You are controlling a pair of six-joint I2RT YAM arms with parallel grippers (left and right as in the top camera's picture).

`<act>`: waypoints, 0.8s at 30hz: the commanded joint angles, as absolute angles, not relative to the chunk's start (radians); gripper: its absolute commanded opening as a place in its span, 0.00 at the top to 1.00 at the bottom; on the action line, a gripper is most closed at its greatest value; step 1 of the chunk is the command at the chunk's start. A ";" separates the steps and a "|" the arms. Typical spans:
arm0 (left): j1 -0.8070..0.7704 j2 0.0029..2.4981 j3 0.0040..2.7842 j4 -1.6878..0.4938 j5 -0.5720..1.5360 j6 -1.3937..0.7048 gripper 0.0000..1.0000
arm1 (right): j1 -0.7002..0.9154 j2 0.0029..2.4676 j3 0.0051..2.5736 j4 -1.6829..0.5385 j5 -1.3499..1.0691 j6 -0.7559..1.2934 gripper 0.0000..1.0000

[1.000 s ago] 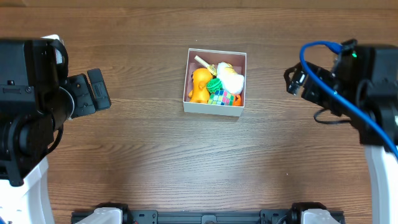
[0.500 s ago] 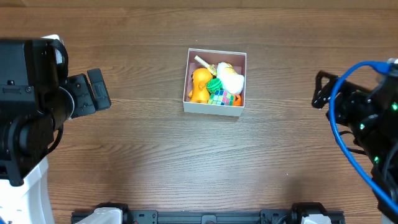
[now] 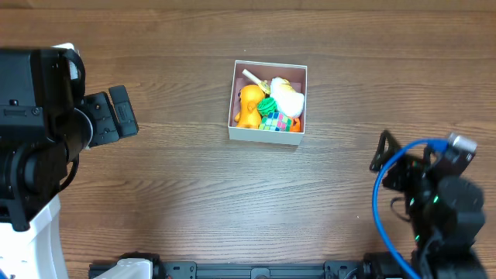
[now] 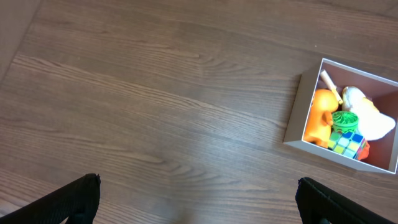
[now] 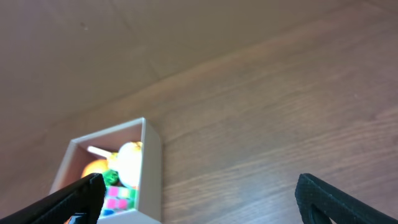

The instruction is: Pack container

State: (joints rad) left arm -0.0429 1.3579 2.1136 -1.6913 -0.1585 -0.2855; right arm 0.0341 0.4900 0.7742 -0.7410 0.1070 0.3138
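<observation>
Presently, the container [image 3: 266,135] is seen standing on the wooden surface [image 3: 194,201], in the far middle part of the overhead view and well apart from both arms. Its white walls are upright and its top is open, so that the pink inside can be seen at the far corner. Several toys are packed closely inside it: an orange toy [image 3: 248,107] is placed against the left wall, a white toy [image 3: 288,98] lies at the far right, a green toy [image 3: 268,105] is held between these two, and a many-coloured cube [image 3: 273,121] is set against the near wall. The left tool [image 4: 198,202] is kept above the bare surface at the left side, with its fingers spread wide and nothing between them; in its wrist view the container is found at the right edge. The right tool [image 5: 199,202] is also opened wide and holds nothing, and the container is seen in the lower left of its view. A blue cable [image 3: 377,201] is looped beside the right arm at the near right corner.
</observation>
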 commanded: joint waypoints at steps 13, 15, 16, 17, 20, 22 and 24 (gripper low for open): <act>-0.033 1.361 2.111 -1.689 -0.167 -0.281 0.00 | 0.009 0.128 0.418 -0.731 0.149 0.307 0.00; -0.033 1.361 2.111 -1.689 -0.167 -0.281 0.00 | 0.009 0.115 0.389 -0.731 0.149 0.307 0.00; -0.033 1.361 2.111 -1.689 -0.167 -0.281 0.00 | 0.009 0.108 0.371 -0.731 0.149 0.307 0.00; -0.033 1.361 2.111 -1.689 -0.167 -0.281 0.00 | 0.009 0.102 0.354 -0.731 0.149 0.307 0.00; -0.033 1.361 2.111 -1.689 -0.167 -0.281 0.00 | 0.009 0.086 0.311 -0.726 0.149 0.307 0.00; -0.033 1.361 2.111 -1.689 -0.167 -0.281 0.00 | 0.009 0.072 0.287 -0.726 0.149 0.307 0.00; -0.033 1.361 2.111 -1.689 -0.167 -0.281 0.00 | 0.009 0.058 0.265 -0.726 0.149 0.307 0.00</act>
State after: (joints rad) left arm -0.0429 1.3579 2.1136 -1.6909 -0.1585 -0.2852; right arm 0.0135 0.0837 0.2913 -0.7345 0.1383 0.3130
